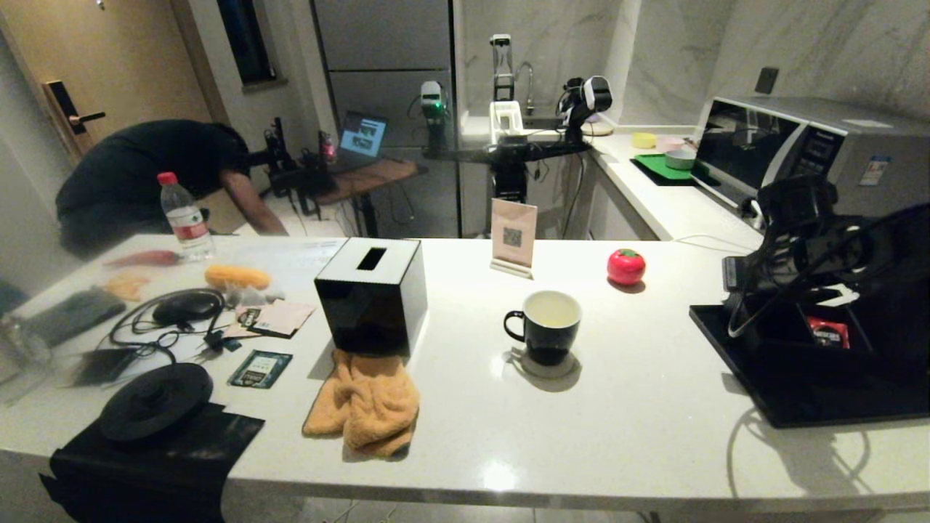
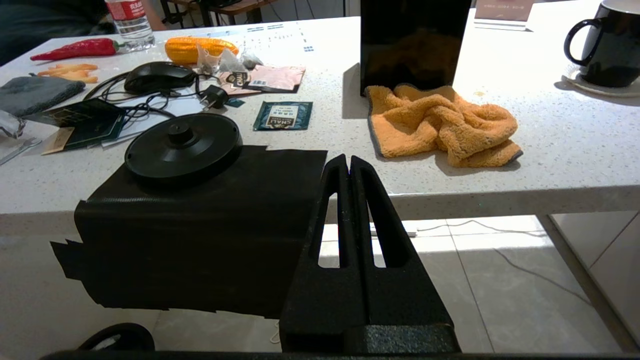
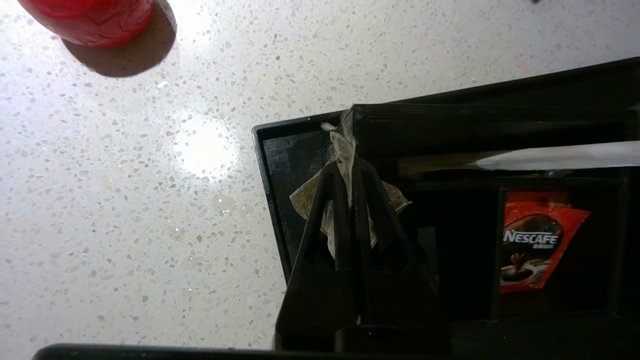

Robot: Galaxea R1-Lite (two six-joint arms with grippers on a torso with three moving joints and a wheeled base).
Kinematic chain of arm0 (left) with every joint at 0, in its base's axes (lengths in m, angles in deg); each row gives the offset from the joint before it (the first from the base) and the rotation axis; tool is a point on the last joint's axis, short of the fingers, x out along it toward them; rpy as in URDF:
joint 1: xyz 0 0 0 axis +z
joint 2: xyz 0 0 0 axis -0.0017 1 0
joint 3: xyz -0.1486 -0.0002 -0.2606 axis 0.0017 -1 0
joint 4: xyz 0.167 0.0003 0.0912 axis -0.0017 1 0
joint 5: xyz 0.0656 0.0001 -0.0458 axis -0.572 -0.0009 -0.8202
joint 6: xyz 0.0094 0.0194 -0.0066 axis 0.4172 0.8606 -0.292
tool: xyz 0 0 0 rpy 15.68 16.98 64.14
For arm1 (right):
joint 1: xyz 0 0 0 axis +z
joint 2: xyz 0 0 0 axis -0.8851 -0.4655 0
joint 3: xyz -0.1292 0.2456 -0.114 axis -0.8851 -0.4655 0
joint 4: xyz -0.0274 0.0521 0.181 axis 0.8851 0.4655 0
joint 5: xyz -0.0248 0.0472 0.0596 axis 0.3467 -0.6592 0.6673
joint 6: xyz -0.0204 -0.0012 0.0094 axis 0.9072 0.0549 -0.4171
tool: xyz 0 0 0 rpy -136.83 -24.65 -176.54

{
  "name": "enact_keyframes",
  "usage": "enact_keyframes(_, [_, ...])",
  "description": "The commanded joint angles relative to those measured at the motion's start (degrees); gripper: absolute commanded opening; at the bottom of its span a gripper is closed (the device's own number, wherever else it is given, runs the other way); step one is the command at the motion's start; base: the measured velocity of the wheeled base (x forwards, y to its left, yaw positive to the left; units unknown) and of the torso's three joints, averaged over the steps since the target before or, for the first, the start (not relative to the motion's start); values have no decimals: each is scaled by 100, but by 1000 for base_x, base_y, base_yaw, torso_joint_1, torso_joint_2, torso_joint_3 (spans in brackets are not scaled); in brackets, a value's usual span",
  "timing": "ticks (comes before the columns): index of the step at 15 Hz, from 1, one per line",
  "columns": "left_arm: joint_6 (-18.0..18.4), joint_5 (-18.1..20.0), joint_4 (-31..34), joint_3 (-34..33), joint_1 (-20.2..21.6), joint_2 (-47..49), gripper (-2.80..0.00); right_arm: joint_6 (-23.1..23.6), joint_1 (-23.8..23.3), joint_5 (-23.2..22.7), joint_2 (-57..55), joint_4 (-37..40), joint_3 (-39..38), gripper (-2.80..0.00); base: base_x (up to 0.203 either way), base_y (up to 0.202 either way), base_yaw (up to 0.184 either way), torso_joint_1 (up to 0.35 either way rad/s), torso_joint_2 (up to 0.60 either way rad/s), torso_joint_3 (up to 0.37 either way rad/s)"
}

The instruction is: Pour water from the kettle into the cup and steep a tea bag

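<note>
Right gripper (image 3: 350,172), pointing down over the black box (image 3: 450,130), pinches the tea bag (image 3: 345,200).

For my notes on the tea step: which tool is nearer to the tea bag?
Right. The right tool is shut on the tea bag over the black tray; the left tool hovers off the near table edge, far away.

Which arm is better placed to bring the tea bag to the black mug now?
The right. Its hand is already shut on the small grey-green paper tea bag over the black compartmented box. The left hand is shut and empty off the near table edge, above table height.
</note>
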Motion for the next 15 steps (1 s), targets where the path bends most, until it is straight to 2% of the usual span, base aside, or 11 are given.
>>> enact_keyframes(1, [1, 1, -1, 0, 0, 0, -280, -2, -1, 12, 168, -2, -34, -280, 0, 0, 0, 0, 0, 0])
enact_keyframes(6, [1, 1, -1, 0, 0, 0, -280, 6, 78, 7, 571, -38, -136, -280, 0, 0, 0, 0, 0, 0])
enact_keyframes(10, [1, 1, -1, 0, 0, 0, -280, 31, 229, 6, 1021, -127, -510, -280, 0, 0, 0, 0, 0, 0])
enact_keyframes(15, [1, 1, -1, 0, 0, 0, -280, 13, 501, -14, 1683, -874, -1205, -280, 0, 0, 0, 0, 0, 0])
